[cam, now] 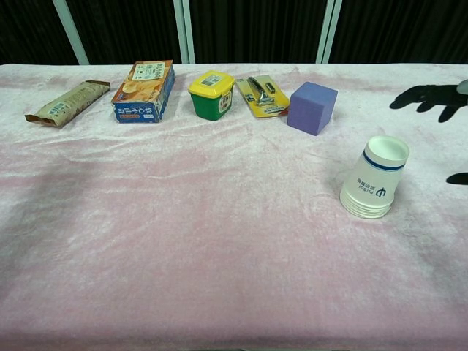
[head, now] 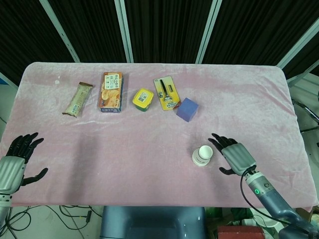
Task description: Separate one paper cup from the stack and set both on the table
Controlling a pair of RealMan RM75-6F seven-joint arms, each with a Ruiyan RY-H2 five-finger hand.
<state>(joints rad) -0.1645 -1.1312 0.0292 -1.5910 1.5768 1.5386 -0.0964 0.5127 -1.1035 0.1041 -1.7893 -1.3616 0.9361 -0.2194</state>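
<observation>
White paper cups [head: 202,155], nested upside down with a blue band, stand right of centre on our pink velvet tablecloth [head: 149,144]. Our right hand [head: 235,157] hovers just beside them, fingers spread, empty. Our left hand [head: 12,167] sits lower left, splayed.

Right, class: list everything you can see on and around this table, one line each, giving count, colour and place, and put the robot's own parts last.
Paper cup stack: one stack, white with a blue band, upside down, right of centre.
Purple block: one, purple, far side, beyond the cups.
Razor pack: one, yellow card, left of the block.
Small tub: one, green with yellow lid, far centre.
Snack box: one, blue and orange, left of the tub.
Snack bar: one, brown wrapper, far left.
Tablecloth: one, pink.
Left hand: one, grey with black fingers, open, at the near left edge.
Right hand: one, same colours, open, just right of the cups, not touching.
</observation>
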